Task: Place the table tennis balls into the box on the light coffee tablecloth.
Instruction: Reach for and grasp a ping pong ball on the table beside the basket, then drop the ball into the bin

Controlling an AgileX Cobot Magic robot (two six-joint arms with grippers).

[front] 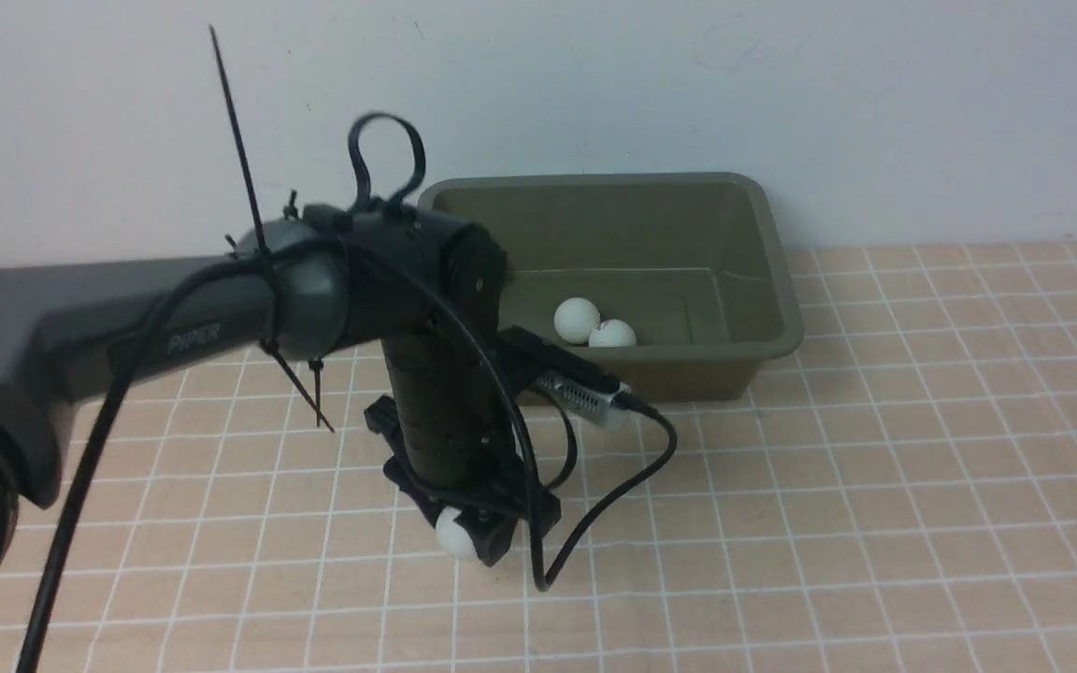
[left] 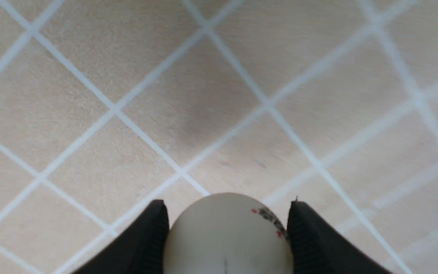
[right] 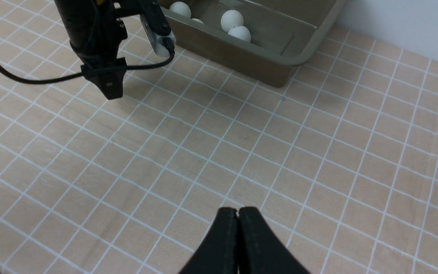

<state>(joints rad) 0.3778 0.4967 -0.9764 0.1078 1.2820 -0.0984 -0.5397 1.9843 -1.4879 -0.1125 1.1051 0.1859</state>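
Note:
My left gripper (front: 462,540) points down at the light coffee tablecloth (front: 875,467), just in front of the box. In the left wrist view, a white table tennis ball (left: 226,236) with a small dark and red mark sits between its two black fingers (left: 310,236), which press on both sides. The same ball (front: 452,535) peeks out at the fingertips in the front view. The olive-green box (front: 755,217) stands at the back by the wall. Several balls lie inside it, among them two side by side (front: 577,320) (front: 611,334). My right gripper (right: 237,211) hovers shut and empty over bare cloth.
The left arm's black cable (front: 595,523) loops down beside the gripper, close to the cloth. A white wall (front: 782,84) rises right behind the box. The left arm (right: 93,42) shows at the upper left of the right wrist view.

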